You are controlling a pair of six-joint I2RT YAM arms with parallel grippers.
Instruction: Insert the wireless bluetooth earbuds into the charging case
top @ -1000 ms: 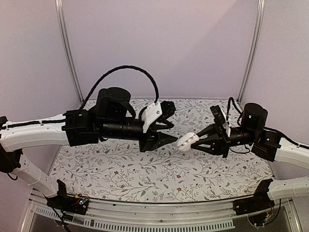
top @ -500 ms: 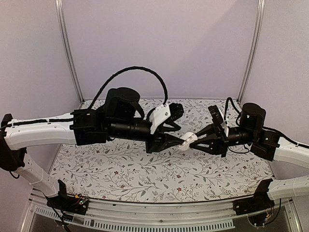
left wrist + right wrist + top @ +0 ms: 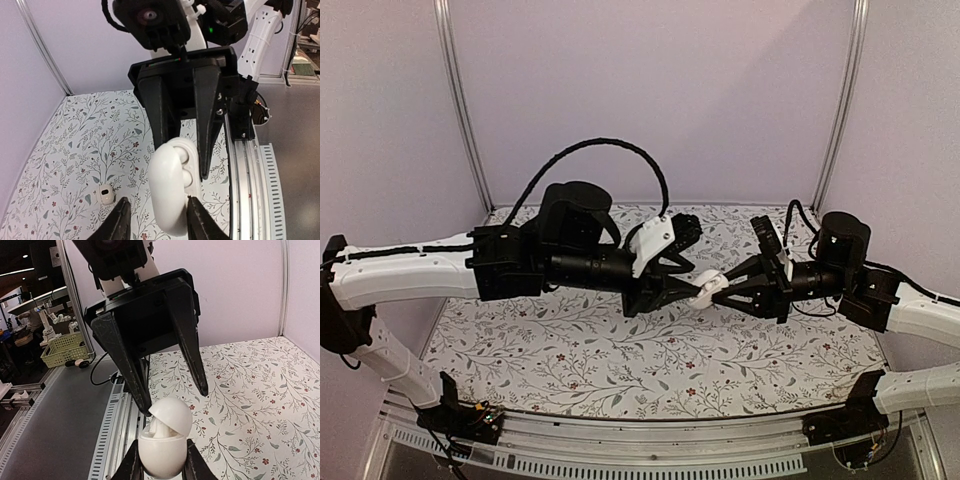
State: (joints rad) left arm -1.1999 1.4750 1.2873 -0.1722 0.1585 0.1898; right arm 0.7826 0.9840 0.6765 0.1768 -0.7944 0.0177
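Observation:
My right gripper [image 3: 722,291] is shut on the charging case [image 3: 708,290], a white egg-shaped case held in the air over the middle of the table. In the right wrist view the case [image 3: 162,455] sits between my fingers with its lid [image 3: 173,413] half raised. A white earbud stem [image 3: 159,427] shows inside. In the left wrist view two rounded earbuds [image 3: 187,167] sit in the sockets behind the lid [image 3: 167,195]. My left gripper [image 3: 692,289] is open and straddles the lid. One fingertip [image 3: 148,409] touches the lid's edge.
A small white piece with a dark spot [image 3: 105,194] lies on the flowered table cloth [image 3: 570,350] below the grippers. A metal rail [image 3: 250,190] runs along the table's near edge. Walls close in the left, the back and the right.
My left arm has moved right until its open fingers reached the case. The lid now stands part open. My right gripper has kept hold of the case and barely moved.

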